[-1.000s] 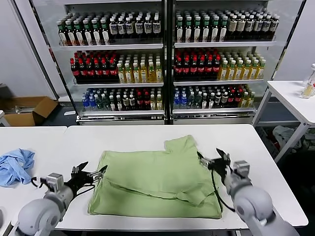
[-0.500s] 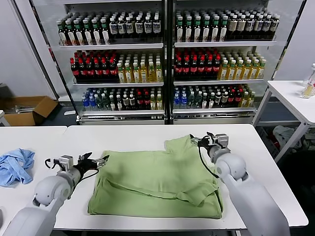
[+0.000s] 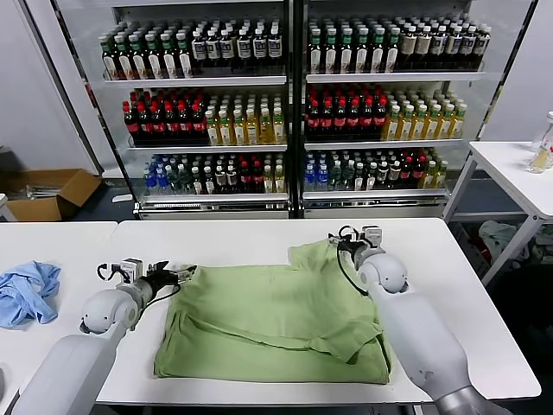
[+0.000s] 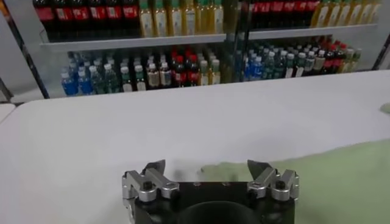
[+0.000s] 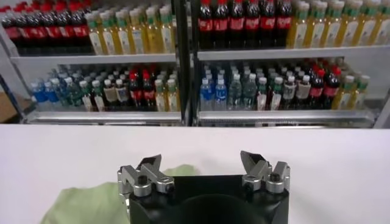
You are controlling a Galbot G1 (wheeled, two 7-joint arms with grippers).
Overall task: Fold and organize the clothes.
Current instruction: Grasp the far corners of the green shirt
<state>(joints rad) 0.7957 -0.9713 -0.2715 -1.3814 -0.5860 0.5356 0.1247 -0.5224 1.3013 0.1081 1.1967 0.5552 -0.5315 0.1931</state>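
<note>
The clothes are one light green shirt [image 3: 268, 313], lying partly folded in the middle of the white table [image 3: 225, 238]. My left gripper [image 3: 179, 274] hovers open at the shirt's far left corner, nothing between its fingers. In the left wrist view the left gripper [image 4: 207, 165] stands over bare table with the shirt's edge [image 4: 347, 176] just beyond it. My right gripper [image 3: 341, 244] is open at the shirt's far right corner, by the raised sleeve. In the right wrist view the right gripper [image 5: 200, 159] is empty, with green fabric [image 5: 91, 204] beside one finger.
A crumpled light-blue cloth [image 3: 26, 292] lies on the adjoining table at the left. Shelves of bottles [image 3: 285, 112] fill the background behind glass doors. A cardboard box [image 3: 52, 190] sits on the floor at the left, and another white table [image 3: 518, 169] stands at the right.
Both arms have reached toward the table's far side. The left gripper moved from the shirt's left edge to its far left corner; the right went from the right edge to the far sleeve.
</note>
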